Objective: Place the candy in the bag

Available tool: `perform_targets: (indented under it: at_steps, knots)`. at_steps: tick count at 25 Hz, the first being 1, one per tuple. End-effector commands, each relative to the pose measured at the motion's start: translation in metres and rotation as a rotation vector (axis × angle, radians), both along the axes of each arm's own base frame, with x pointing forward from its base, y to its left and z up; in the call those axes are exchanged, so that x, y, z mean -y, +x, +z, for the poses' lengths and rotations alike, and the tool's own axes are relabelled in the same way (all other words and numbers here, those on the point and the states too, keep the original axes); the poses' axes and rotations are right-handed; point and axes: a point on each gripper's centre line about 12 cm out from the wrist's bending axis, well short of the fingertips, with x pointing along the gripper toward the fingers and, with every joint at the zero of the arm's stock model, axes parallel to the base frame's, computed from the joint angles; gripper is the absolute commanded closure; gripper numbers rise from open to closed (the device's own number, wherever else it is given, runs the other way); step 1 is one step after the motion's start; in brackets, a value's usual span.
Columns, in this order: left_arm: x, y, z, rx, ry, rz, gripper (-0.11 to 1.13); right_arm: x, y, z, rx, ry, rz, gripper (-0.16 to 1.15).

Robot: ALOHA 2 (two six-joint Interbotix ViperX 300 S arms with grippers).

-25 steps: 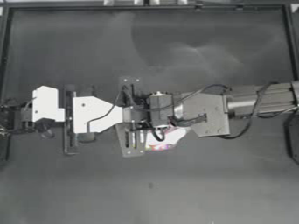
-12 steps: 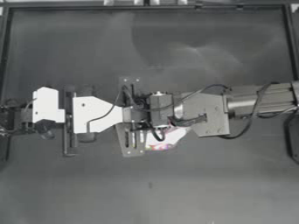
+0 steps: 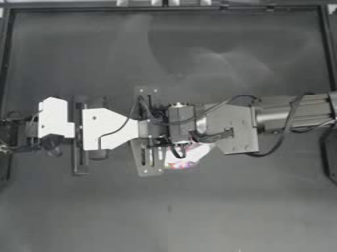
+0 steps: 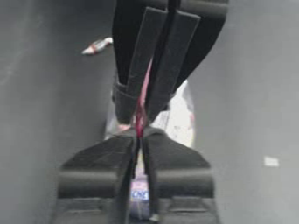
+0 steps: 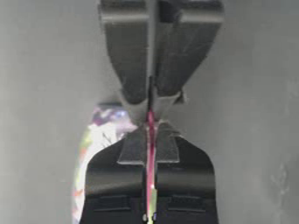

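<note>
Top view shows nothing moved in the last second: both the left gripper (image 3: 152, 130) and right gripper (image 3: 160, 131) stay clamped on the bag (image 3: 184, 156)'s pink zip strip (image 4: 140, 114), so the candy (image 4: 97, 46) waits outside.

Overhead view straight down, wrist views close, sharing the bag (image 3: 186, 156)

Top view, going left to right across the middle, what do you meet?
Left arm's white links → left tool → the bag, pinched at its zip strip by both tools → right tool on its grey arm. The candy is not discernible here.
</note>
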Motion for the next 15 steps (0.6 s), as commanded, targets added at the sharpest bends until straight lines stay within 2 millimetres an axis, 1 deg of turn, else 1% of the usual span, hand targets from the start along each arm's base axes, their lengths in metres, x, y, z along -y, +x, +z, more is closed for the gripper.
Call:
perform_targets:
  at_steps: [1,4,9,12,15]
  knots:
    - [-0.0007,0.0030,0.0120,0.041,0.007,0.000,0.74,-0.0005,-0.0047,0.0282,0.066,-0.002,0.004,0.92]
    - [-0.0004,0.0023,0.0135,0.047,0.009,-0.002,0.82,-0.0005,-0.0048,0.0281,0.064,-0.002,0.003,0.92]
    - [0.0003,0.0023,0.0132,0.044,0.011,-0.006,0.89,-0.0005,-0.0048,0.0281,0.064,-0.002,0.005,0.92]
    - [0.0012,0.0019,0.0137,0.040,0.016,-0.012,0.96,-0.0005,-0.0048,0.0281,0.064,-0.002,0.005,0.92]
    - [0.0014,0.0016,0.0166,0.048,0.018,-0.014,0.98,-0.0005,-0.0047,0.0282,0.066,-0.002,0.004,0.92]
